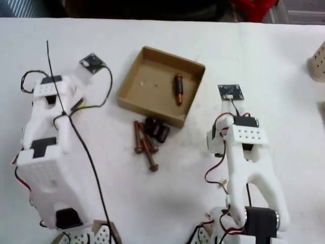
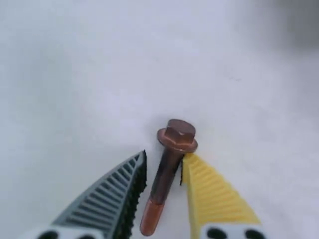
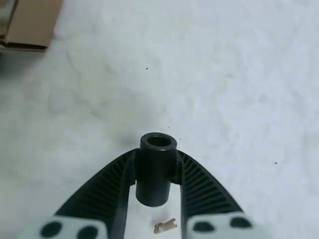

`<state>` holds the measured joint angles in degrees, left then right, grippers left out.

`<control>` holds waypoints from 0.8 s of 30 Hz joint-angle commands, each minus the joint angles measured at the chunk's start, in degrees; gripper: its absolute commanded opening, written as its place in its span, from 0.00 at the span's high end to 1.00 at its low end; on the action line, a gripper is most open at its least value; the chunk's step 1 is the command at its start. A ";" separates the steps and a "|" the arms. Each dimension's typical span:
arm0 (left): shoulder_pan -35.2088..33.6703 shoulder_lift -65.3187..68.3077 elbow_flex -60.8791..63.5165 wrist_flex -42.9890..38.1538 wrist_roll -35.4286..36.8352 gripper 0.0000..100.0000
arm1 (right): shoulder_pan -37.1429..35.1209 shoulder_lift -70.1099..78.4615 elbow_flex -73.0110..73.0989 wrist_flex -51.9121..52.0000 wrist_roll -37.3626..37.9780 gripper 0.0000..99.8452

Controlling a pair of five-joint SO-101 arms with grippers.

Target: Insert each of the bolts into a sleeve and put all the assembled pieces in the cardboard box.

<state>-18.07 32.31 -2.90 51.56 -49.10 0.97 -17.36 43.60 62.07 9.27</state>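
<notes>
My left gripper (image 2: 165, 154), one finger grey and one yellow, is open around a copper bolt (image 2: 169, 164) on the white table, the bolt's flanged head pointing away from the wrist. My right gripper (image 3: 157, 153) is shut on a black sleeve (image 3: 155, 172), its open bore facing away. The cardboard box (image 1: 133, 86) sits at the table's middle back with one assembled bolt and sleeve (image 1: 179, 89) inside. Just in front of the box lie loose copper bolts (image 1: 144, 145) and black sleeves (image 1: 157, 129). The left arm (image 1: 48, 137) and the right arm (image 1: 244, 147) flank the pile.
A black cable (image 1: 81, 142) runs over the left arm and down the table. A beige perforated object (image 1: 317, 63) stands at the far right edge. A corner of the box (image 3: 30, 22) shows in the right wrist view. Bare table lies between the arms.
</notes>
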 commanded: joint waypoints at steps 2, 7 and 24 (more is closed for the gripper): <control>0.40 4.97 -9.05 5.80 0.09 0.85 | 0.57 -2.77 -0.44 -0.75 0.79 0.98; 0.66 9.01 -15.65 10.02 0.09 0.87 | 0.57 -2.77 -0.44 -0.75 0.79 0.98; 2.77 9.63 -34.37 29.45 62.07 0.97 | 0.48 -2.77 -0.44 -0.75 0.79 0.98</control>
<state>-16.22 43.65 -32.88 78.11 -1.19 0.97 -17.36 43.60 62.07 9.36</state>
